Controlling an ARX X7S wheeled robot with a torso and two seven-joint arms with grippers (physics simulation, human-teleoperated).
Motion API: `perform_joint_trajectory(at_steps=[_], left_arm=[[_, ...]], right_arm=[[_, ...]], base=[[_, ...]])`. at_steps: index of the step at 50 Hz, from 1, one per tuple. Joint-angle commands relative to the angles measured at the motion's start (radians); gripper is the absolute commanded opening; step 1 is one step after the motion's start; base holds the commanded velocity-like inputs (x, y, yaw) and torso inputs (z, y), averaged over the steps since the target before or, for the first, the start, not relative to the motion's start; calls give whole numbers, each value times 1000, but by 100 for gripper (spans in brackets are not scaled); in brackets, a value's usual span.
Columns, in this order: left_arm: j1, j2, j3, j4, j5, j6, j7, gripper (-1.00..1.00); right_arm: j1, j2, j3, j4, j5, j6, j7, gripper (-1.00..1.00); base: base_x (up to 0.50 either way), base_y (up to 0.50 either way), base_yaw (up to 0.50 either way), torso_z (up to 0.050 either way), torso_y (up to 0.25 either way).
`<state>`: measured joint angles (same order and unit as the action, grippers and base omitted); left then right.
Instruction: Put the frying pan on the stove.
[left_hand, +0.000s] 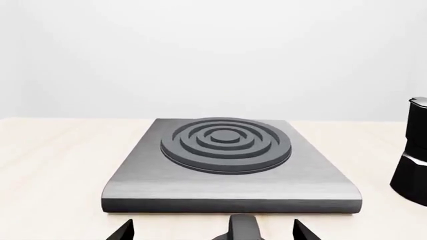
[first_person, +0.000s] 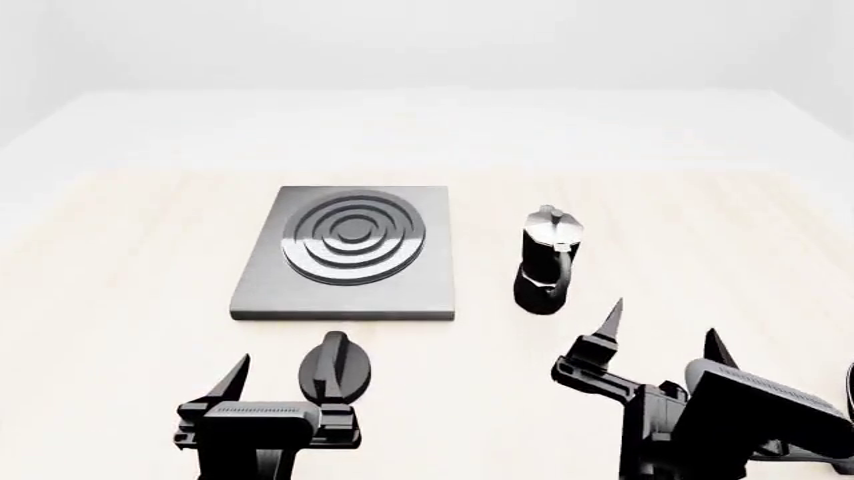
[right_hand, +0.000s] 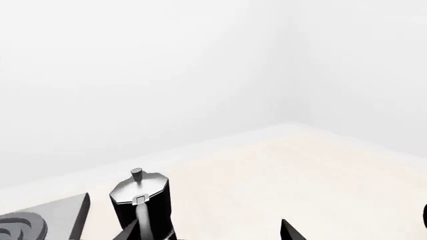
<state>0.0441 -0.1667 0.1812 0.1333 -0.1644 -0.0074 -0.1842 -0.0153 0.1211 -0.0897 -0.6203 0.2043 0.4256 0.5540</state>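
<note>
**Stove** (first_person: 350, 250): flat grey square plate with dark raised rings, lying on the table (first_person: 694, 230), left of centre in the head view. Its top is bare. The left wrist camera looks squarely across its near edge, so it appears to be the clear landing spot.

**Pan**: not identifiable in any view, and not on the stove. A dark sliver at the far right edge of the head view, beyond the right arm, could be part of it, but this cannot be told. The task therefore looks barely started, and the pan must first be found and gripped.

**Moka pot** (first_person: 545, 262): black and silver, upright, just right of the stove and apart from it. It stands between the stove and the right arm, so it is likely an obstacle for anything carried in from that side.

**Knob** (first_person: 336, 368): small and black, on the table in front of the stove's near edge. In the left wrist view it sits between the left fingers, with no contact evident.

**Left gripper** (left_hand: 213, 234): fingers spread wide, holding nothing, low in front of the stove.

**Right gripper** (first_person: 663, 325): fingers spread, empty, raised and pointing forward and to the right, past the moka pot.

**Markings**: no brand, label or writing readable on any item
</note>
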Motion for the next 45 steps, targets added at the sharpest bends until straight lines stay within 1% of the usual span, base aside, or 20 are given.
perform_joint_trajectory(at_steps=[1,2,5,7,10,13,18,34,45], left_arm=[[1,-7,6,4,-7,1,-8,100],[1,-8,4,5,-8,0,-10,100],[-1,-8,7,0,-10,3,-11,100],[1,-9,11,2,-8,5,-11,100],[2,-11,13,5,-10,6,-12,100],[-2,-12,13,-4,-5,10,-19,100],[-4,-14,14,-4,-8,10,-22,100],[-9,-22,22,-13,-13,9,-33,100],[-7,-29,21,-1,-25,7,-40,100]], right_arm=[[23,-3,29,-92,-19,102,108,100],[19,-3,38,-98,-16,97,111,100],[22,-4,34,-90,-84,109,178,100],[22,-7,39,-84,-71,125,180,100],[25,-6,39,-85,-113,134,225,100],[27,-8,49,-80,-100,132,229,100],[32,2,45,-100,-138,151,268,100],[28,7,111,-134,-104,162,303,100],[5,3,142,-129,-103,137,340,100]], base=[[0,0,0,0,0],[0,0,0,0,0],[0,0,0,0,0],[0,0,0,0,0],[0,0,0,0,0],[0,0,0,0,0],[0,0,0,0,0],[0,0,0,0,0],[0,0,0,0,0]])
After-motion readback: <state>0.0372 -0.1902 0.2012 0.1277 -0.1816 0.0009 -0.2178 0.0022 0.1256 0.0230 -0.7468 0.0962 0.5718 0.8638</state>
